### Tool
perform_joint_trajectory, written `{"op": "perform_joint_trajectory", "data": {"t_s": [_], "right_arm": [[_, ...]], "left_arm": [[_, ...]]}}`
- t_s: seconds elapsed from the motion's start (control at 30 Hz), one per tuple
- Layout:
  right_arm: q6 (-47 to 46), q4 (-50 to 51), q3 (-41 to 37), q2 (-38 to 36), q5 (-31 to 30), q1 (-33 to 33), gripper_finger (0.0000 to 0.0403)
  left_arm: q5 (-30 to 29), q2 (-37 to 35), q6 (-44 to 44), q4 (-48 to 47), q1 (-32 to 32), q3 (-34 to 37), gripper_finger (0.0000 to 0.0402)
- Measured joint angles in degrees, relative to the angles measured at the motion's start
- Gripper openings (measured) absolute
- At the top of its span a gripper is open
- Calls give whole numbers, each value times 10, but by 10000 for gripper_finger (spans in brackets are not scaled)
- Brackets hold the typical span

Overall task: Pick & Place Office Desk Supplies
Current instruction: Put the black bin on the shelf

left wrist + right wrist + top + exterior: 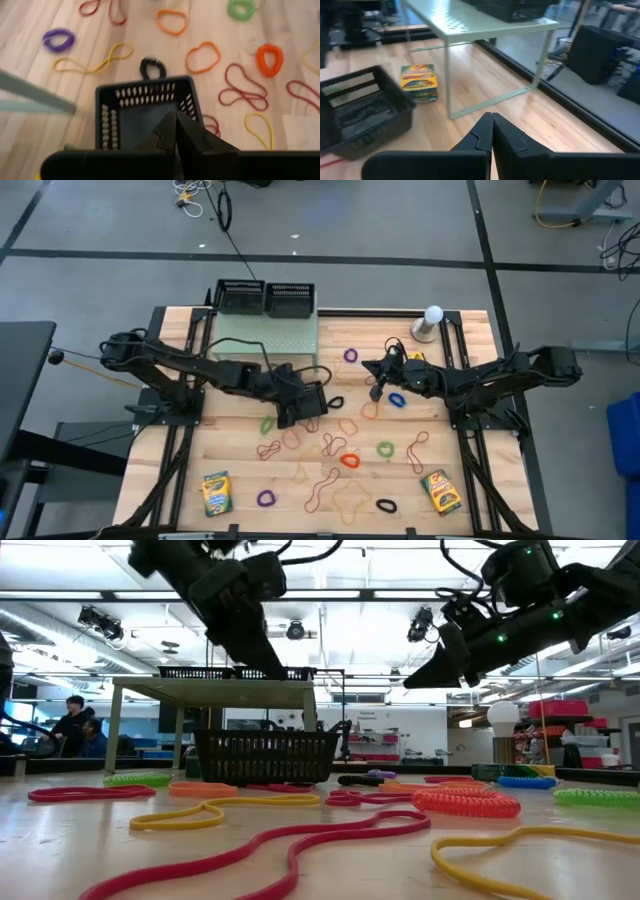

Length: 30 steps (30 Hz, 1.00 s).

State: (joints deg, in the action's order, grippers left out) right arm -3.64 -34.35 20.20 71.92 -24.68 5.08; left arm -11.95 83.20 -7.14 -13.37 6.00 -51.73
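Many rubber-band loops [350,460] in red, orange, yellow, green, purple and black lie scattered flat over the wooden table. Crayon boxes lie at the near left [216,492] and near right [440,490], and another [419,82] beside the pale green shelf's leg. My left gripper [175,125] hangs shut above a black mesh tray [145,115] at mid-table, with nothing between its fingers. My right gripper [491,125] is shut and empty, raised over the table right of centre [377,390].
A pale green perforated shelf [268,335] stands at the far left with two black mesh trays [265,298] on top. A white ball-topped stand [430,320] is at the far right. People sit beyond the table [75,725].
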Motion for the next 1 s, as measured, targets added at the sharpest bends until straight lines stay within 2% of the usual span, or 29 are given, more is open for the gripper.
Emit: {"op": "perform_joint_trajectory", "data": {"t_s": [0.17,0.33,0.47,0.73,0.87,1.0], "right_arm": [[1,-4,0,0,-6,2,14],[35,-11,0,0,-9,24,15],[45,-12,0,0,-9,51,15],[26,-19,0,0,-6,64,15],[24,-19,0,0,-6,64,15],[32,-20,0,0,-7,64,15]], "left_arm": [[-12,0,-23,-16,27,-5,39],[-11,0,-43,-22,35,-8,8],[-35,12,-57,-40,50,-26,11],[-86,72,-77,-88,100,-75,74],[-94,100,-98,-89,103,-83,109],[-131,129,-118,-93,101,-83,142]]}}
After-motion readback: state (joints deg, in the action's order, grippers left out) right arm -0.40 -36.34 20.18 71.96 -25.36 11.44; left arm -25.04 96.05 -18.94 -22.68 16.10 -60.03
